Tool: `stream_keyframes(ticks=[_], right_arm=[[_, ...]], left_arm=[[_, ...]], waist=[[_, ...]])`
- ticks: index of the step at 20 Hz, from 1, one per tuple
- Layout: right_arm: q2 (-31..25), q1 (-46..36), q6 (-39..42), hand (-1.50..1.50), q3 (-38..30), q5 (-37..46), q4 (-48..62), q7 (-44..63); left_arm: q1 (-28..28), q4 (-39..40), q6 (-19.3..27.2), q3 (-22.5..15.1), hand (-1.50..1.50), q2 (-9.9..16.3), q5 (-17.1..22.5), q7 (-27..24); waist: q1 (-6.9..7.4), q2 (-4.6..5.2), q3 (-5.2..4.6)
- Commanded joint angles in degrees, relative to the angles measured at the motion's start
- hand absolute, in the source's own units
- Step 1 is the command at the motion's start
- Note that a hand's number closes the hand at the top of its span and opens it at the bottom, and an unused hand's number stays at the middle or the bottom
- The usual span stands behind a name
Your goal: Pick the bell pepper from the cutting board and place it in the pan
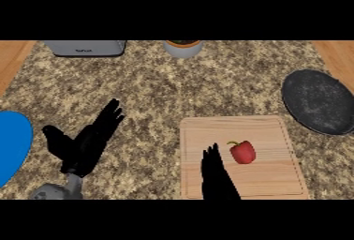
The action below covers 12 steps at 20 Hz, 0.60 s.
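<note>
1. At the far left edge, a blue plate point(12, 145) juts partly into the head view, lying on the speckled granite counter point(159, 89).

2. Just right of the plate is the left hand point(86, 143), at the end of a grey forearm that comes in from the lower edge. Its fingers are straight and spread, pointing up and to the right, with the thumb splayed to the left. It is released and holds nothing, and it shows over bare counter, well apart from the cutting board.

3. At the top, left of centre, a grey appliance point(85, 47) stands at the back of the counter, cut off by the upper edge of the view.

4. Further right along the back is a grey round pot point(183, 48) with an orange rim and something dark inside; what it contains cannot be told.

5. The wooden cutting board point(273, 129) lies in the lower right half of the counter, its long sides running toward the robot.

6. The right hand point(216, 176) comes in from below over the board's left part. Its fingers are straight and close together, pointing up; it is unclenched and grasps nothing.

7. The red bell pepper point(243, 152) with its green stem sits on the cutting board near the board's middle, just right of the right hand's fingertips and apart from them.

8. At the far right is the dark round pan point(319, 102), lying on the counter beyond the board's upper right corner, with nothing in it.
</note>
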Motion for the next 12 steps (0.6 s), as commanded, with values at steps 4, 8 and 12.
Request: stream_keyframes(ticks=[4, 8, 12], right_arm=[[7.63, 5.49, -1.26, -1.5, 0.89, 6.34, 8.3, 5.96], [2.82, 8.63, -1.24, -1.5, 0.89, 10.03, 3.18, 6.55], [3.45, 4.91, -8.57, -1.5, 0.34, 13.22, 13.06, 6.09]], left_arm=[[-1.23, 5.88, -2.08, 0.58, 0.0, -4.17, -2.97, -4.05], [0.56, 1.3, -2.48, 1.87, 0.0, -3.59, -3.1, -0.3], [-0.16, -2.16, -0.71, 1.16, 0.0, -4.46, -3.79, 3.2]], waist=[[0.36, 0.49, 0.08], [0.37, 0.4, 0.08], [0.7, 0.44, 0.11]])
